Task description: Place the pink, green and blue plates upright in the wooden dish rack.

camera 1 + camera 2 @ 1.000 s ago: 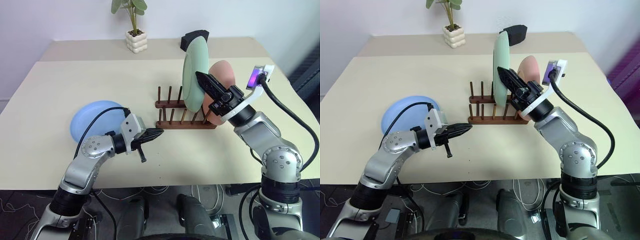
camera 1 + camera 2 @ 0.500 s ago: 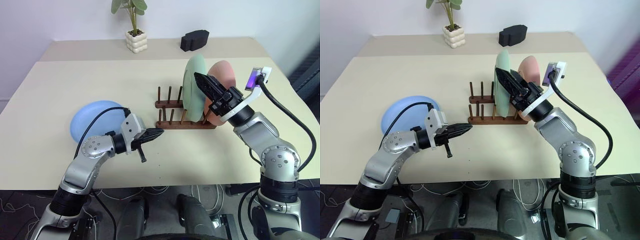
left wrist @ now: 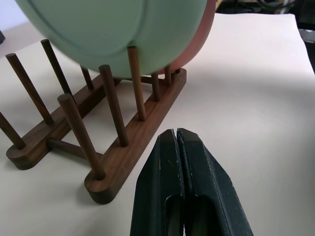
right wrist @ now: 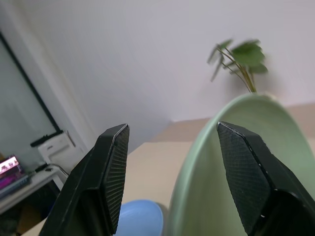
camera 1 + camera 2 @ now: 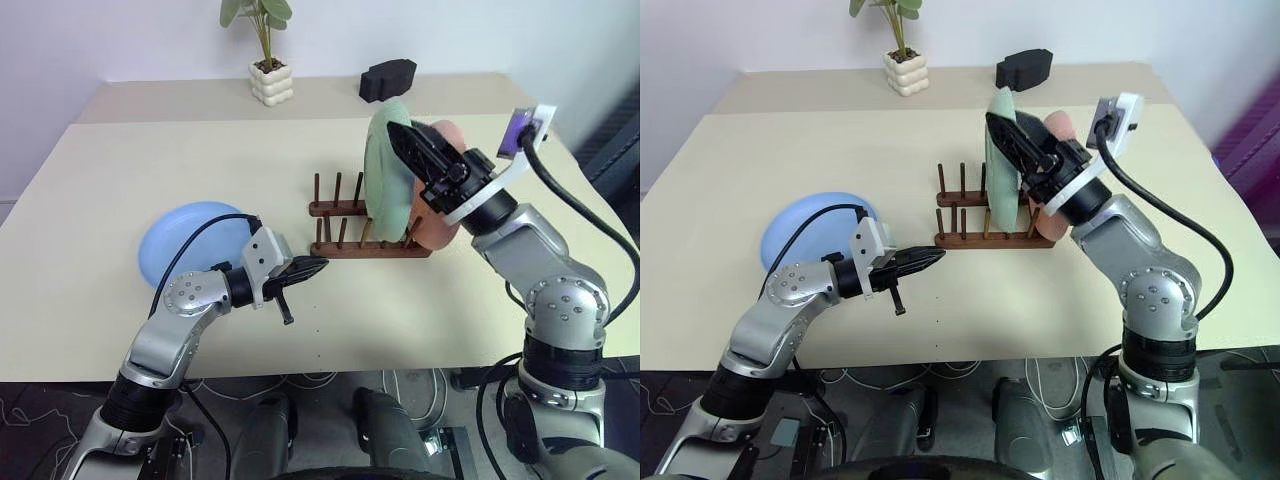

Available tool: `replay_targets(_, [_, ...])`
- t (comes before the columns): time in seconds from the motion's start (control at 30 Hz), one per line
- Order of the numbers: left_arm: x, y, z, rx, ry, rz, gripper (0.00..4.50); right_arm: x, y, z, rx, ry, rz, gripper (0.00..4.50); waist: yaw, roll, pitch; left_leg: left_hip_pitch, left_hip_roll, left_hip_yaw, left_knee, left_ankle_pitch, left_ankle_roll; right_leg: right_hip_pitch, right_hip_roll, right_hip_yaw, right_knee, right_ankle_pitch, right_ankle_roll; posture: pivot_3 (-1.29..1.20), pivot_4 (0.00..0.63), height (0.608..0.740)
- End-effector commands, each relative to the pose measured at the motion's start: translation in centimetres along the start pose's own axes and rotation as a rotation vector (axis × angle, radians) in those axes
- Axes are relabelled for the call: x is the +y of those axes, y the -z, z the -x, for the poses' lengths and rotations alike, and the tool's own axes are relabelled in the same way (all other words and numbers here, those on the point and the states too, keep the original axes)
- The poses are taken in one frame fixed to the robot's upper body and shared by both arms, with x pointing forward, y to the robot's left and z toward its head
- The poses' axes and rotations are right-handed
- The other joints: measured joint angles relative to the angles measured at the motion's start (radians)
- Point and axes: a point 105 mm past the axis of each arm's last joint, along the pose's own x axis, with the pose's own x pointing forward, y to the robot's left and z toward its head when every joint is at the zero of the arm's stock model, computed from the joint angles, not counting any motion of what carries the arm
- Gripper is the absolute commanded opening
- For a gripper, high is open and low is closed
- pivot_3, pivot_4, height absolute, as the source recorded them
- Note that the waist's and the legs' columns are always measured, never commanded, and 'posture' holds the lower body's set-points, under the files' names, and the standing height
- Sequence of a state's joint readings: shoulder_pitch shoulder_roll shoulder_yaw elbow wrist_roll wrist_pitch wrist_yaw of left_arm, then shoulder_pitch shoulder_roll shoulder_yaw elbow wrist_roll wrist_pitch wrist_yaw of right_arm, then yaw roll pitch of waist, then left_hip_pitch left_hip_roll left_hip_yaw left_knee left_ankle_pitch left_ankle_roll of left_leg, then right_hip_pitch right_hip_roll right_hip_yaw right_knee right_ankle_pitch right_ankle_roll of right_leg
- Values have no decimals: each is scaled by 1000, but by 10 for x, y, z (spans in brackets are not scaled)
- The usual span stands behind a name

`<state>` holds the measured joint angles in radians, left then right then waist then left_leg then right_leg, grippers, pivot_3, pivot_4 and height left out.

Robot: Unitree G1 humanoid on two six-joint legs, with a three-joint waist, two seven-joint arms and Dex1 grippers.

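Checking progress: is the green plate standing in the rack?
Yes, upright: the green plate stands between the rack's pegs, beside the pink plate.

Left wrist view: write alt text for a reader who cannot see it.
A green plate stands upright between the pegs of a dark wooden dish rack on a cream table, with a pink plate right behind it. In the foreground the left gripper points at the rack's near rail, its black jaws shut.
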<state>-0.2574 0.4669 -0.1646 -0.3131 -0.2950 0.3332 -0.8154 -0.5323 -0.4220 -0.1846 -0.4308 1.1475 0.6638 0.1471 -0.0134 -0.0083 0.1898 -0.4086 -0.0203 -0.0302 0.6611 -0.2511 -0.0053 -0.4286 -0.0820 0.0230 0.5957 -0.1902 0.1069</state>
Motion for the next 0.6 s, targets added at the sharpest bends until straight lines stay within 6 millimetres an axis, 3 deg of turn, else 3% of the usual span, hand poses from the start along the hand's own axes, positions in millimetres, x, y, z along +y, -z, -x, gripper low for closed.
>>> replay_targets(0.03, [0,-7,1,-33,-1,-29,0,17,-21,-2,-39,-47,94,2843,1,0,0,0,0,0,0,0,0,0,0,0,0,0,0,0,150,736])
replay_targets(0.23, [0,-6,0,-34,-3,-27,0,10,-13,3,-3,-32,108,2843,2,0,0,0,0,0,0,0,0,0,0,0,0,0,0,0,150,736])
replay_targets(0.4, [2,-6,2,-33,-9,-31,0,13,-21,3,-21,-61,157,2843,1,0,0,0,0,0,0,0,0,0,0,0,0,0,0,0,150,736])
replay_targets(0.5, [11,-10,9,-39,-40,3,0,23,-3,-1,144,-141,405,2843,1,0,0,0,0,0,0,0,0,0,0,0,0,0,0,0,150,736])
replay_targets(0.6, [32,-19,23,-79,-132,75,832,29,14,-4,235,-210,512,2918,-2,0,0,0,0,0,0,0,0,0,0,-1,0,0,0,0,150,736])
